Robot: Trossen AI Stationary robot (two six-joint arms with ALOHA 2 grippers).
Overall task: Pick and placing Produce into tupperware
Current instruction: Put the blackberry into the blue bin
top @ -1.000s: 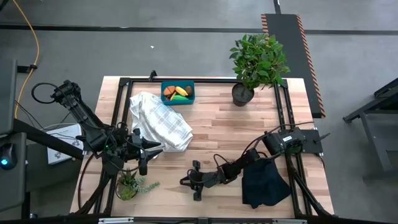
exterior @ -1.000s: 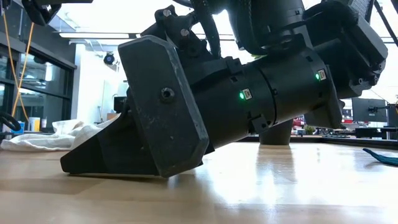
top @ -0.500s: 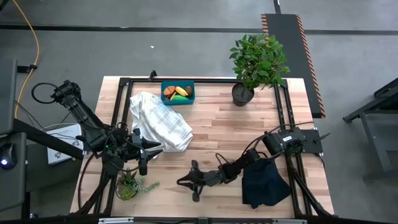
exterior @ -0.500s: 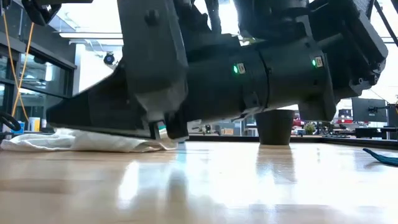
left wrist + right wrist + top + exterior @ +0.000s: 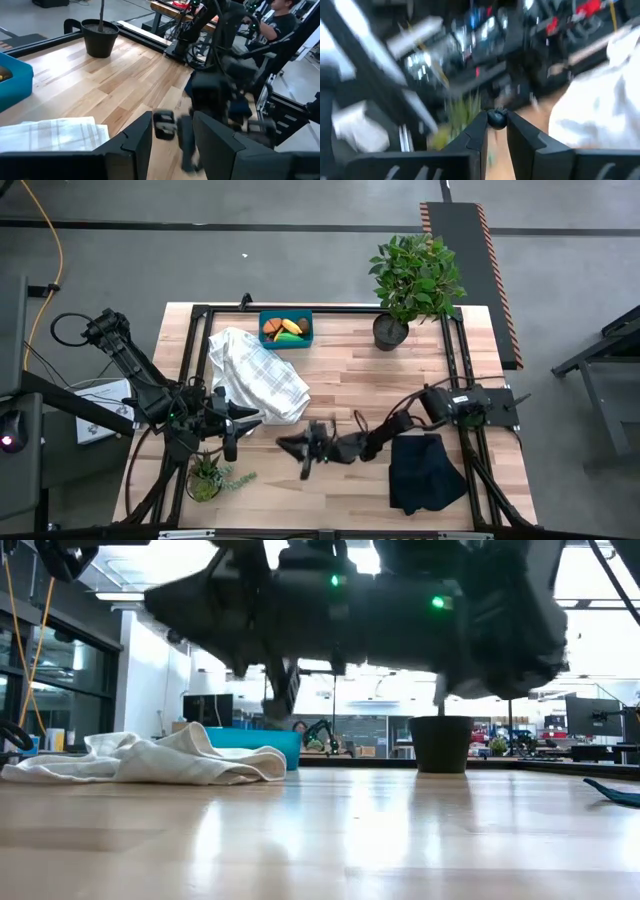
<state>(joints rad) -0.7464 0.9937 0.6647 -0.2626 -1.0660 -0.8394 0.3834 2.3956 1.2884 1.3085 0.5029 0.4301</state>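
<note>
The teal tupperware stands at the table's far edge. Inside it lie an orange piece, a yellow banana, a green piece and a brown piece. My right gripper hangs above the table's middle, shut on a tiny dark berry. In the low view it is a dark blur above the wood. My left gripper waits near the left edge, by the white checked cloth. It is open, with nothing between its fingers. My right gripper pinches the small round dark berry between its two fingers. The fingers lie about level and point toward the table's left. The berry is lifted clear of the table.
The crumpled white checked cloth lies between the tupperware and my left gripper. A black folded cloth lies near the right front. A leafy bush in a dark pot stands at the far right, and a small spiky plant at the near left.
My right gripper has risen off the table and swung from slanting down to about level, rolling as it went. It has shifted toward the table's far edge and a little left, with the berry between its fingers.
</note>
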